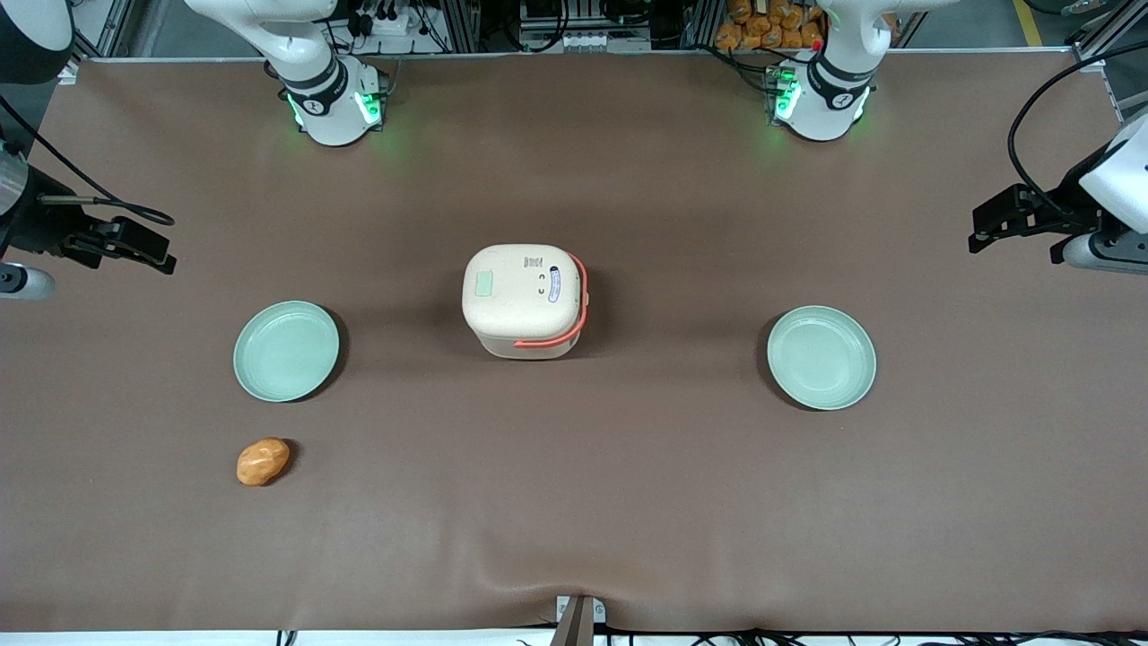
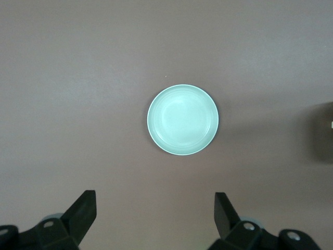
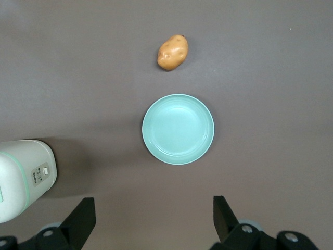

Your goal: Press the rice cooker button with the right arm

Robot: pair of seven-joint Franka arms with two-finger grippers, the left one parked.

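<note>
Two fingers of my gripper point(image 3: 151, 219) are spreading wide, hovering above a green plate point(image 3: 178, 129). I'm seeing the rice cooker point(image 1: 526, 301) well apart, untouched.

The rice cooker point(image 3: 25, 179) is cut by the frame edge in the right wrist view, beside the gripper point(image 3: 153, 221); only the tips of the spread fingers point(image 3: 83, 216) show; its control-panel markings are too small to read.

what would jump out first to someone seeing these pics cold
The cream rice cooker with its coral handle stands mid-table between two pale green plates. An orange potato lies nearer the front camera than the plate at the working arm's end. The right end effector hangs open, high above that plate, away from the cooker.
</note>
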